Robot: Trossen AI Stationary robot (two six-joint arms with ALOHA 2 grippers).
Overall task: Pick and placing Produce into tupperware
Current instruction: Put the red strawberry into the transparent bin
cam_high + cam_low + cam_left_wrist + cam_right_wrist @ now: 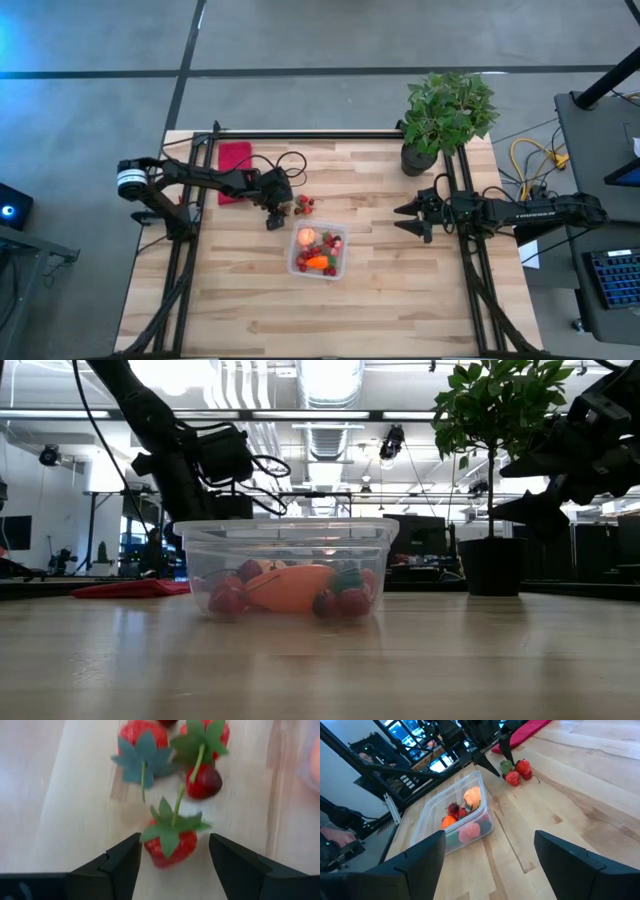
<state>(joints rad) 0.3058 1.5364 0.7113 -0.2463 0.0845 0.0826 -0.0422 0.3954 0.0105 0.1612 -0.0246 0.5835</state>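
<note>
Looking straight down on the table, we see the tupperware [319, 251] near the middle of the wooden table [250, 300], holding an orange carrot [317, 262], a pale round fruit [306, 237] and several red berries. A small cluster of strawberries [304, 205] lies on the wood just beyond the tupperware's far left corner, and the left gripper [277, 213] sits beside that cluster with its fingers apart. The right gripper [410, 217] waits well to the right of the tupperware, also spread wide and empty, near the potted plant [447, 115]. A red cloth [234, 158] lies far left of the tupperware.

From table height, we see the tupperware [287, 568] with produce piled against its clear front wall.

Through the left wrist camera, we find one strawberry [169, 843] between the open fingers [120, 862], not clamped.

Through the right wrist camera, we see the tupperware [432, 822] and the strawberries [516, 771] beyond it.
</note>
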